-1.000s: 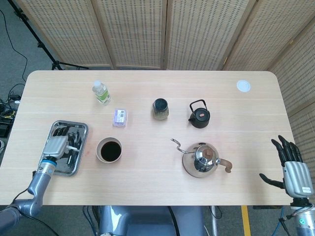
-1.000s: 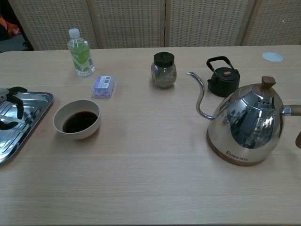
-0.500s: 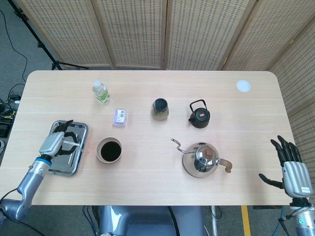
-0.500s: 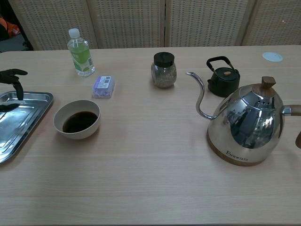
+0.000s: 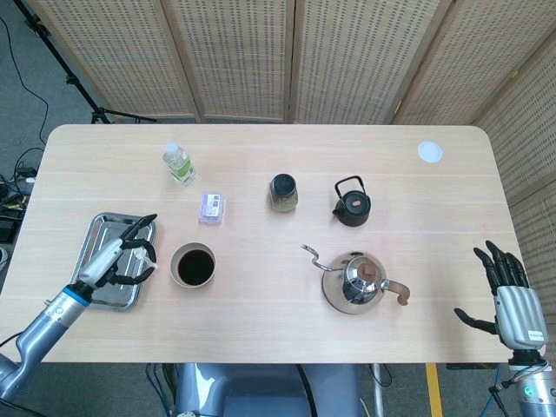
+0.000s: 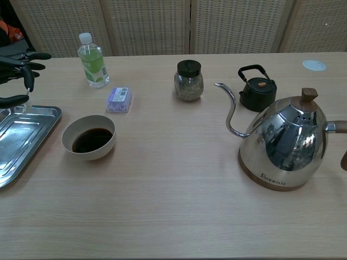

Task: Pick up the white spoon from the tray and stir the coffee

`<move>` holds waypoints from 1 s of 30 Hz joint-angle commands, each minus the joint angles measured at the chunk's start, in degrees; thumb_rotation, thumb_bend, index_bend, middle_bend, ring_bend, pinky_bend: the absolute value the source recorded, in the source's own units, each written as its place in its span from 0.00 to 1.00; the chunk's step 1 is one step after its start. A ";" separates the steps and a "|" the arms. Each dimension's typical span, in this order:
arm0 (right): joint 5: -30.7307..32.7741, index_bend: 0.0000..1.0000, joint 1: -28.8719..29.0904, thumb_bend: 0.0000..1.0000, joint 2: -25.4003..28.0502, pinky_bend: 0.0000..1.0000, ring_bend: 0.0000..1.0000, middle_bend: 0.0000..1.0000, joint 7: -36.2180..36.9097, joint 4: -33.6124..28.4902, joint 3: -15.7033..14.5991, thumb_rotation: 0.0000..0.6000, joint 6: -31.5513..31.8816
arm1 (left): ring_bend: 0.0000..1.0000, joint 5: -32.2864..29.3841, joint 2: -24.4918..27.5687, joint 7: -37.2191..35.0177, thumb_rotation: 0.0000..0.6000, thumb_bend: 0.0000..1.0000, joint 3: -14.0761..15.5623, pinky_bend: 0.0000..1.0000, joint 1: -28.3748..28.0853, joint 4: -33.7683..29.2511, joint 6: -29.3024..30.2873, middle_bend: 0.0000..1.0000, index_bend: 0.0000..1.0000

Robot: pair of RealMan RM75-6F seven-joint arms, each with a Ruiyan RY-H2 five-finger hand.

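A white bowl of dark coffee [image 5: 193,265] [image 6: 89,137] stands just right of the metal tray [image 5: 94,233] [image 6: 21,142] at the table's front left. My left hand [image 5: 119,257] [image 6: 16,66] hovers above the tray's right edge, raised off it and angled toward the bowl. A small white spoon [image 6: 25,102] hangs between its thumb and a finger, only partly visible. The tray's floor looks bare in the chest view. My right hand [image 5: 512,300] is open with fingers spread, above the table's front right corner, holding nothing.
A steel gooseneck kettle [image 5: 356,282] [image 6: 282,143] stands front right, its spout pointing toward the bowl. Behind are a black teapot [image 5: 352,202] [image 6: 256,89], a lidded jar [image 5: 283,192] [image 6: 189,80], a purple packet [image 5: 212,208] [image 6: 119,99], a water bottle [image 5: 178,163] [image 6: 92,60] and a white disc [image 5: 429,152].
My left hand lifted out of the tray with the spoon and swung right toward the bowl. The tray now looks bare. The right hand barely moved.
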 commanded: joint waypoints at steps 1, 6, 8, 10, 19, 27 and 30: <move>0.15 0.06 0.07 0.00 -0.01 0.00 0.00 0.00 0.17 0.16 0.02 1.00 -0.22 | 0.00 2.31 -0.85 -5.78 1.00 0.47 1.67 0.00 -1.88 -1.29 2.01 0.00 0.65; 0.31 0.06 0.11 0.00 0.05 0.00 0.00 0.00 0.38 0.23 0.09 1.00 -0.32 | 0.00 2.25 -3.60 -8.84 1.00 0.47 2.42 0.00 -3.32 0.50 1.64 0.00 0.65; 0.30 0.06 0.10 0.00 0.07 0.00 0.00 0.00 0.44 0.21 0.08 1.00 -0.32 | 0.00 2.17 -5.12 -10.09 1.00 0.47 2.77 0.00 -4.02 1.57 1.11 0.00 0.65; 0.29 0.06 0.11 0.00 0.07 0.00 0.00 0.00 0.40 0.22 0.07 1.00 -0.32 | 0.00 2.14 -6.44 -11.81 1.00 0.47 3.09 0.00 -4.77 2.36 0.50 0.00 0.65; 0.73 0.06 0.32 0.00 0.05 0.00 0.00 0.00 0.71 0.46 0.05 1.00 -1.08 | 0.00 0.63 -13.94 -14.58 1.00 0.47 3.33 0.00 -6.85 8.22 -0.60 0.00 0.65; 1.25 0.06 0.48 0.00 0.11 0.00 0.00 0.00 1.12 0.78 0.19 1.00 -1.62 | 0.00 -1.17 -18.65 -16.20 1.00 0.47 3.54 0.00 -7.88 13.50 -1.69 0.00 0.66; 1.39 0.06 0.54 0.00 0.07 0.00 0.00 0.00 1.11 0.87 0.23 1.00 -1.77 | 0.00 -1.44 -19.52 -16.14 1.00 0.48 3.72 0.00 -8.32 14.51 -2.08 0.00 0.66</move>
